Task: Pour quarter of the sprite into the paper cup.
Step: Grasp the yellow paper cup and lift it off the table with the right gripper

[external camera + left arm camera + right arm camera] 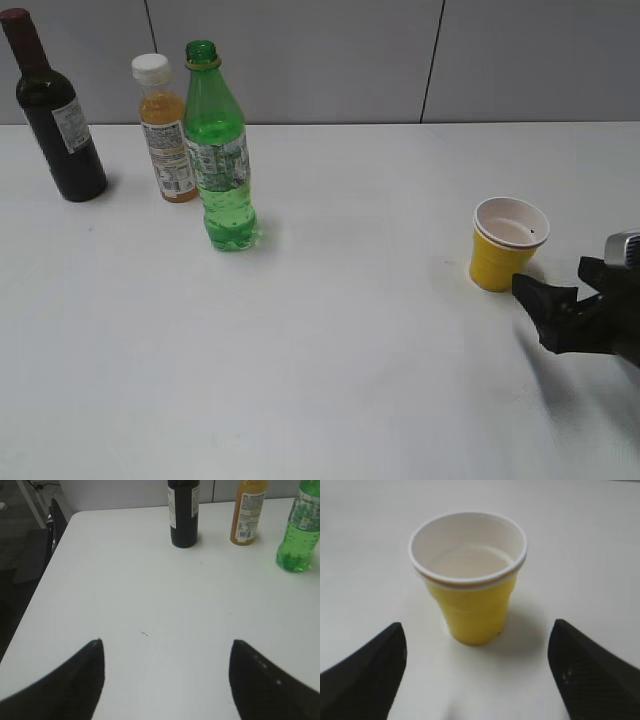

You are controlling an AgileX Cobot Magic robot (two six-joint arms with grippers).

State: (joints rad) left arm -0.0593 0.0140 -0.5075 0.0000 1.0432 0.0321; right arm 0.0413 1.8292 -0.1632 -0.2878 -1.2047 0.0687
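The sprite (222, 170) is a tall green bottle with a green cap, standing upright at the back left of the white table; it also shows in the left wrist view (299, 535) at the far right. The paper cup (505, 245) is yellow with a white inside and stands upright at the right; in the right wrist view (470, 575) it looks empty. My right gripper (555, 300) (477, 635) is open and empty, just short of the cup. My left gripper (167, 647) is open and empty over bare table, out of the exterior view.
A dark wine bottle (55, 115) (183, 512) and an orange-juice bottle (165, 130) (247, 512) with a white cap stand left of the sprite. The table's left edge (45, 580) drops to a dark floor. A grey wall (400, 60) is behind.
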